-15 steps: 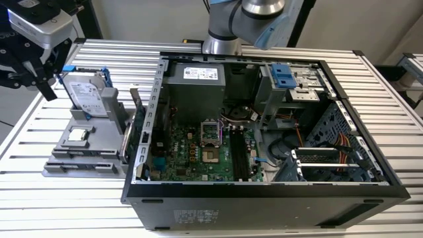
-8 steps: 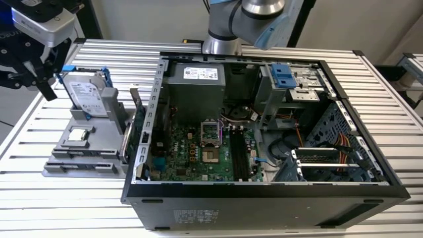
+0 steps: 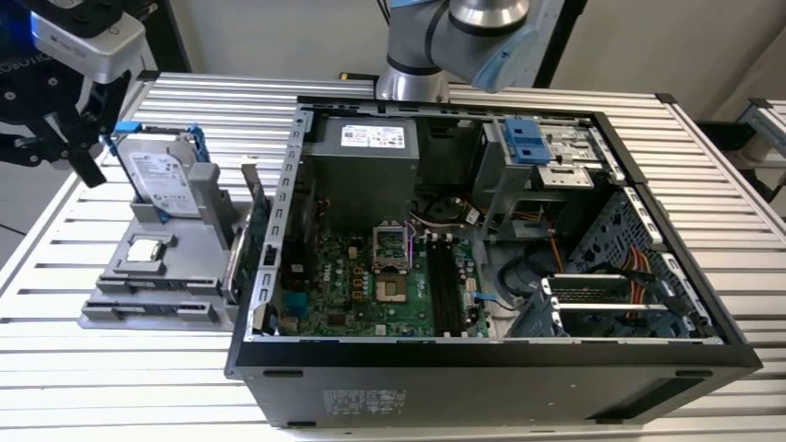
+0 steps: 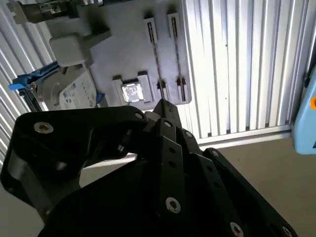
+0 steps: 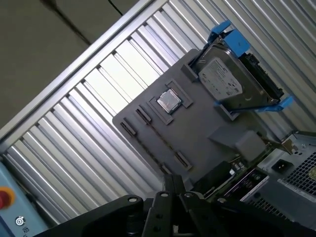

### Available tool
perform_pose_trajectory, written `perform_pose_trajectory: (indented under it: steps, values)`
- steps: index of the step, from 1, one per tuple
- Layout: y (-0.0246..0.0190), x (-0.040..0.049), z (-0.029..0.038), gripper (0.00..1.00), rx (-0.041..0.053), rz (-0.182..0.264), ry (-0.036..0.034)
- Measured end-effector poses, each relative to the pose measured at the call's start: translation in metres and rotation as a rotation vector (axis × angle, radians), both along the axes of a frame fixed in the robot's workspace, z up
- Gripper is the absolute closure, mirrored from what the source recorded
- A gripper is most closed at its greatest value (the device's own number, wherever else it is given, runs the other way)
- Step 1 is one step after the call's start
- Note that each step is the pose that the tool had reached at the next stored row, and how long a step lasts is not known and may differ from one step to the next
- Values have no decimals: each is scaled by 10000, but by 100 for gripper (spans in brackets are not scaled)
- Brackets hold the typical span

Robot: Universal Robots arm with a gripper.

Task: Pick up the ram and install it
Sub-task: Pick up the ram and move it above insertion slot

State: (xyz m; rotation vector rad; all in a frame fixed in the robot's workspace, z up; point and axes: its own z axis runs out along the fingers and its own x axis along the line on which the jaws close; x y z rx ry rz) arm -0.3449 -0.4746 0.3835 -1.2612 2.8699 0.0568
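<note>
High over the ribbed aluminium table point(image 3: 160, 368), at the exterior view's left, the black linkage gripper point(image 4: 163, 106) hung closed, jaws pressed together and nothing gripped between them in both wrist views. Below it sat the flat grey parts fixture point(image 5: 207, 123), carrying the silver hard drive in its blue bracket point(image 5: 224, 81) and the small square silver processor chip point(image 5: 169, 100); its two narrow rails point(image 4: 160, 54) each held a thin ram stick on edge. Well apart, inside the open black computer case point(image 3: 491, 354), long dark memory slots point(image 3: 440, 281) ran across the green motherboard point(image 3: 356, 295). Whether more ram stood among them, I could not tell.
</note>
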Motion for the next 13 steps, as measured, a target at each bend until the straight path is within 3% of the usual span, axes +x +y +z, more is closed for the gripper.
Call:
perform_pose_trajectory:
  steps: [13]
  values:
    - [0,0,0,100,0,1505,-1]
